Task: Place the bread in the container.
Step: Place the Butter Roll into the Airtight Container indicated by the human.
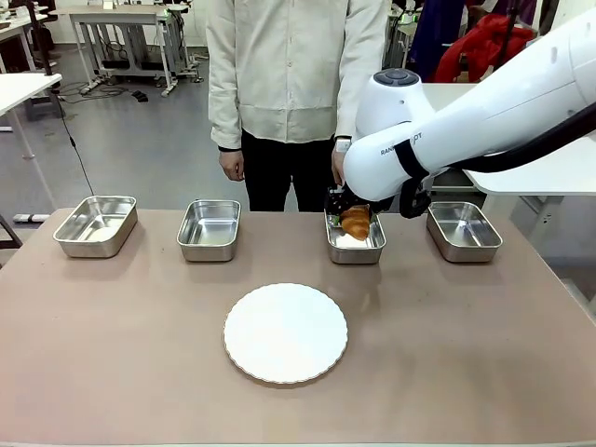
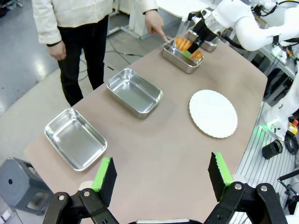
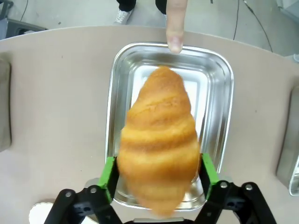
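Release step in hand — croissant centre-frame in the right wrist view, between the right pincer's spread green pads, grip or release unclear, above the steel pan a finger marks — next: retreat upward clear of the rim.

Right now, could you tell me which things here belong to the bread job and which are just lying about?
In the job:
- croissant, between the right tool's pads
- steel pan below it, which the person's finger points at

Lying about:
- white plate
- three other pans, e.g.
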You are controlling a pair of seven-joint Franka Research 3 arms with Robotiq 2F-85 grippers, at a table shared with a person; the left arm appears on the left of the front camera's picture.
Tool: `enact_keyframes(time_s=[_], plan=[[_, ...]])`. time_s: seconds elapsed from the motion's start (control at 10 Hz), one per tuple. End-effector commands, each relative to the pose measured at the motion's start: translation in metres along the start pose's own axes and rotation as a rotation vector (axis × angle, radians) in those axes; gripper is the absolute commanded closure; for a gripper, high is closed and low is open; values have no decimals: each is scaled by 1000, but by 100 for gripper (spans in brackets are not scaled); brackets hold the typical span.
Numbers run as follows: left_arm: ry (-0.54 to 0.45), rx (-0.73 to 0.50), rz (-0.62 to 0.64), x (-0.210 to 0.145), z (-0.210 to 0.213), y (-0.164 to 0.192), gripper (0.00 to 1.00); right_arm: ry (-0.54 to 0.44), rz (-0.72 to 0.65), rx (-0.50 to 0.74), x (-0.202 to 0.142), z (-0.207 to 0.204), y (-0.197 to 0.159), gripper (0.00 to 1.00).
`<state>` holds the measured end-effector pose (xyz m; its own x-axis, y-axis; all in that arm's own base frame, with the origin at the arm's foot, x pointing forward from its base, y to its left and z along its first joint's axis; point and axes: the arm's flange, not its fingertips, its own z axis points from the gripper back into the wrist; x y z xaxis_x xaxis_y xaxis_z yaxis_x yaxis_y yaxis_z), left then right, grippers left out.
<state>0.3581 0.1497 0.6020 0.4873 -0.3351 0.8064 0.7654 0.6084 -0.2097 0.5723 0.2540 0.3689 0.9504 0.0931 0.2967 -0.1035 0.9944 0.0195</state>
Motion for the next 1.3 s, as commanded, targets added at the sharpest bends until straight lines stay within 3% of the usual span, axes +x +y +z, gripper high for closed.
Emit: enact_keyframes(time_s=[0.0,0.3,0.4,0.5,1.2], plan=[[-15,-11,-15,0,1,-2,0,-57,6,-40,2,13,1,0],[-15,-11,-15,0,1,-2,0,-117,19,-70,5,35,6,0],[-15,-11,-15,0,1,-2,0,-83,7,-80,2,45,9,0],[-15,-11,-15,0,1,-2,0,-72,37,-32,7,32,0,0],[-15,-11,-15,0,1,-2,0,-72,37,-32,7,32,0,0]])
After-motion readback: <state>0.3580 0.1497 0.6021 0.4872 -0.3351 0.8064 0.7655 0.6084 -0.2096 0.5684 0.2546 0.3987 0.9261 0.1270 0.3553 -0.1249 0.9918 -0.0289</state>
